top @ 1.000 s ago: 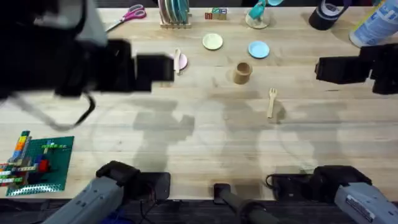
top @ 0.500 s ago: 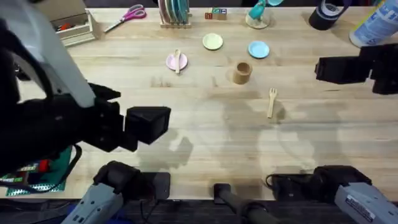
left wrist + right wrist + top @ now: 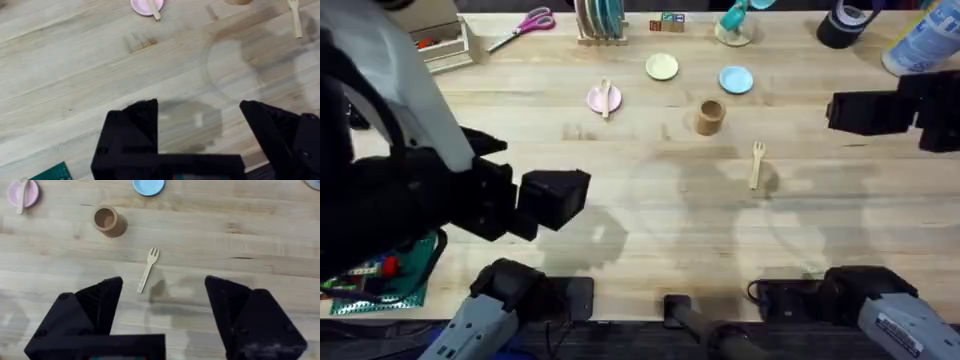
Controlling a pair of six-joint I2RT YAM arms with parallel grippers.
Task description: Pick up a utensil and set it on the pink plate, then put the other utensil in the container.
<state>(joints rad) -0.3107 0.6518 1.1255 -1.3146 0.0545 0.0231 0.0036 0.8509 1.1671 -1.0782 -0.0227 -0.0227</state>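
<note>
So my left end effector [image 3: 197,125] has pulled back off the small round pink plate [image 3: 604,98] over the last second and now hangs open and empty over bare worktop [image 3: 660,220]. The small pale wooden spoon [image 3: 605,97] is lying on that plate, so I'd call step one done. Next up is the pale wooden fork [image 3: 148,269], flat on the worktop near the tan-brown cylindrical cup [image 3: 107,221]. My right end effector [image 3: 162,305] is open above the fork, holding nothing.
</note>
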